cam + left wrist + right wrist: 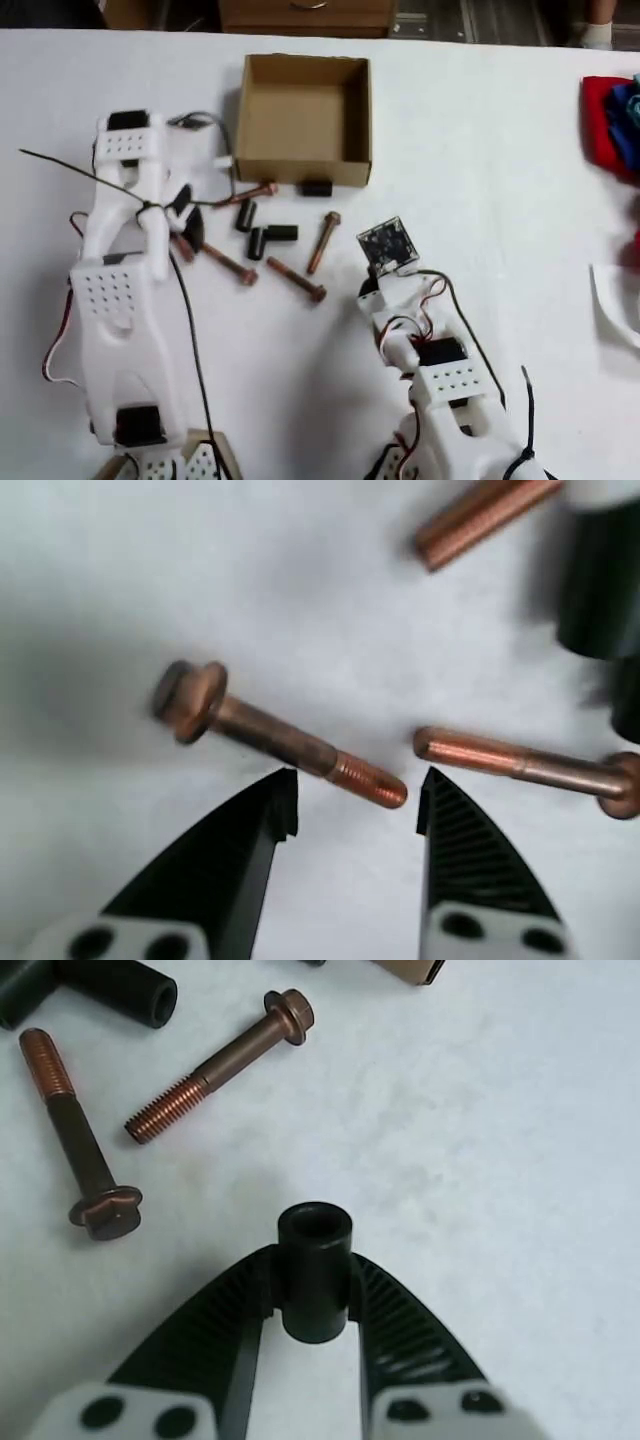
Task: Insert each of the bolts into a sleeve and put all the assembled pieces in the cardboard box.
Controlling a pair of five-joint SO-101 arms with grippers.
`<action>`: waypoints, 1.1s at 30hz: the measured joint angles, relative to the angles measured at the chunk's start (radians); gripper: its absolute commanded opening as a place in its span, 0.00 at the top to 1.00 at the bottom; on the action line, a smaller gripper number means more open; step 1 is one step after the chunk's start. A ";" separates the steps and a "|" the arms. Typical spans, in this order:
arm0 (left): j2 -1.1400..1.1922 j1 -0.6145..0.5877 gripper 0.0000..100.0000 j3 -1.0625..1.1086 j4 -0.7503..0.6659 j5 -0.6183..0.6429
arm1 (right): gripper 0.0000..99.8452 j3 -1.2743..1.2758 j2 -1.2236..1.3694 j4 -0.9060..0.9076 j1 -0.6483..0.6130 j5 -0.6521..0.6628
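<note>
High view: white desk (500, 200), cardboard box (305, 165) open-topped at the far middle. Bolts and black sleeves lie loose on the desk in front of the box. One sleeve (316, 187) sits just beside the box's front wall, with a bolt (252, 191) near it. Two more sleeves (268, 238) form an L shape, and a fourth (245, 215) lies just beside them. An angled bolt (323, 242) and a lower bolt (295, 280) lie between the two arms. The left hand (188, 228) is low over the desk by another bolt (228, 264), and a black cable runs along that arm. At the right edge are a red and blue cloth (610, 115) and a white object (612, 300), well apart from the parts. In the left wrist view the left hand (358, 780) is open with nothing gripped. The threaded tip of a flanged bolt (270, 730) lies at the gap between its fingertips. A second bolt (520, 765) points its threaded end at one finger (460, 840), close but apart. A third shaft (485, 515) and dark sleeves (600, 580) crowd the far side. In the right wrist view the right hand (315, 1260) is closed on an upright sleeve (315, 1230) with its bore facing the camera. Two bolts (225, 1065) (75, 1130) lie on the desk beyond it, and a corner of the box (415, 968) is at the edge.
</note>
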 measured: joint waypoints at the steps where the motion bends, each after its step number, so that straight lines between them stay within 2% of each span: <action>1: -0.038 0.011 0.79 0.009 0.003 0.000 | 0.98 0.000 0.000 0.000 0.000 0.000; 8: -0.226 0.055 0.79 0.210 0.003 0.035 | 0.98 0.000 0.000 0.000 0.000 0.000; 12: -0.229 0.038 0.78 0.281 -0.034 0.236 | 0.98 0.000 0.000 0.000 0.000 0.000; 18: -0.207 -0.014 0.79 0.282 -0.198 0.601 | 0.98 0.000 0.000 0.000 0.000 0.000; 20: -0.192 -0.012 0.79 0.282 -0.241 0.689 | 0.98 0.000 0.000 0.000 0.000 0.000; 31: -0.112 -0.006 0.79 0.282 -0.367 0.704 | 0.98 0.000 0.000 -0.003 0.000 0.000; 33: -0.101 -0.008 0.81 0.282 -0.377 0.704 | 0.98 0.000 0.000 -0.003 0.000 0.000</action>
